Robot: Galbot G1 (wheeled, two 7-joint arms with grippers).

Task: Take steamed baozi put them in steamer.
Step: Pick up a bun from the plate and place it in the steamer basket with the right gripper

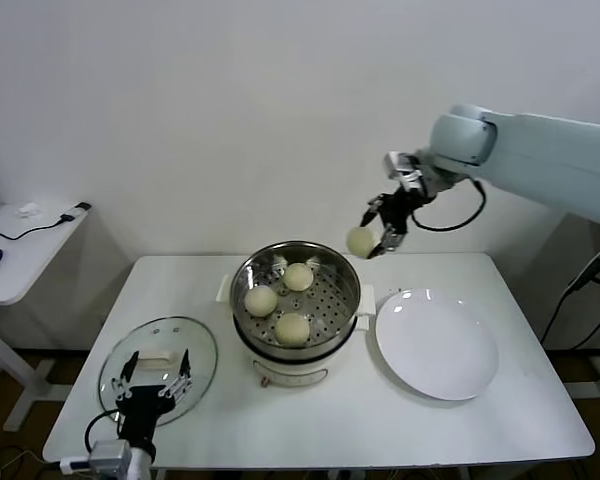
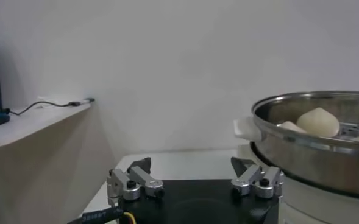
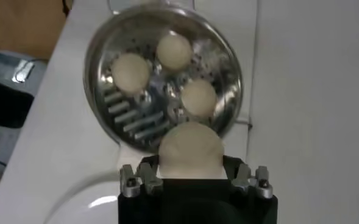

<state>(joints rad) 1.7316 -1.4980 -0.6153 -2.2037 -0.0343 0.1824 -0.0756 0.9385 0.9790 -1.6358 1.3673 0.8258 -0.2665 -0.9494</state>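
Note:
The steel steamer (image 1: 248, 275) sits on its cream pot base at the table's middle and holds three pale baozi (image 1: 261, 300), (image 1: 298, 276), (image 1: 292, 327). My right gripper (image 1: 374, 233) is shut on a fourth baozi (image 1: 360, 241) and holds it in the air just above the steamer's right rim. In the right wrist view this baozi (image 3: 190, 149) sits between the fingers, above the steamer (image 3: 100, 42). My left gripper (image 1: 153, 382) is open and empty, held well above the table at the front left; it also shows in the left wrist view (image 2: 191, 176).
A flat white plate (image 1: 436, 345) lies right of the steamer. The round glass lid (image 1: 202, 345) with a white handle lies at the front left. A side table (image 1: 20, 250) with cables stands at the far left.

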